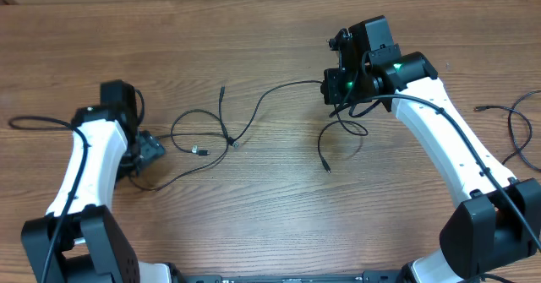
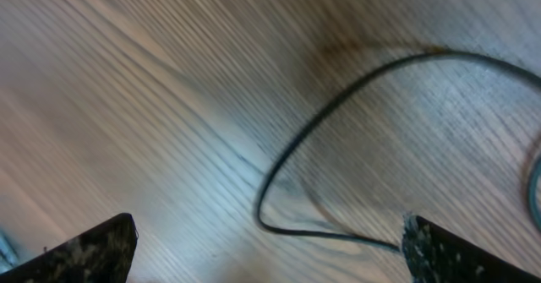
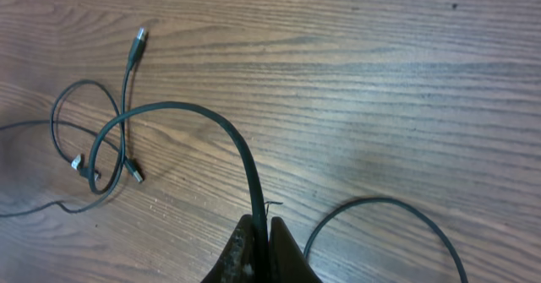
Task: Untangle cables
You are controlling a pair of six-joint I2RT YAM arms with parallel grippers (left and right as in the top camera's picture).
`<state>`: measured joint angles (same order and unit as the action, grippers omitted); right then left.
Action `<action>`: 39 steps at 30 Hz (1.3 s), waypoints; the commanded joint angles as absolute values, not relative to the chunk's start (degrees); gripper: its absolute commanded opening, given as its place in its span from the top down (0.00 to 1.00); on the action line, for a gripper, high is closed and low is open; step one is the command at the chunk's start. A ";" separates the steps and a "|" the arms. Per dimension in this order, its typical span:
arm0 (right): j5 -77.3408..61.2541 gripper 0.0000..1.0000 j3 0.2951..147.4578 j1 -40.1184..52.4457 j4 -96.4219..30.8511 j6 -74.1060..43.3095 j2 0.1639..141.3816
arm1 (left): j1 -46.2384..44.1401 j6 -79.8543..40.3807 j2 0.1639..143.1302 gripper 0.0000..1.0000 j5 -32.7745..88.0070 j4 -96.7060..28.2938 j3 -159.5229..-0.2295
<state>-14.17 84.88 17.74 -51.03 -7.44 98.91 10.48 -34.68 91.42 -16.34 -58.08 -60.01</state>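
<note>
Cables point(image 1: 229, 138) loop across the table point(image 1: 270, 224), one reaching the right claw point(image 1: 335, 95)

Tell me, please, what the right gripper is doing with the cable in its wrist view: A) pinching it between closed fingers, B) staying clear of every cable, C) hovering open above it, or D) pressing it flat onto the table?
A: in the right wrist view, the right gripper has its fingers closed together on the cable, which arcs up and away from them.
</note>
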 commanded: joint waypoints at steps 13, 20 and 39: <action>-2.94 0.96 109.12 3.49 -46.50 -4.03 98.26 | 10.31 -37.89 91.39 0.96 0.97 -32.16 -37.50; 0.82 0.96 117.84 -10.24 -31.29 -4.01 98.26 | 10.46 -41.19 91.39 0.96 -3.20 -31.48 -35.59; -0.01 0.96 117.82 -18.13 -7.86 2.22 121.64 | 10.46 -43.92 91.39 0.96 -4.38 -33.21 -35.51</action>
<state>0.05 117.12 -18.24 -8.91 1.65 119.11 10.57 -43.03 87.74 -5.72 -31.16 -39.48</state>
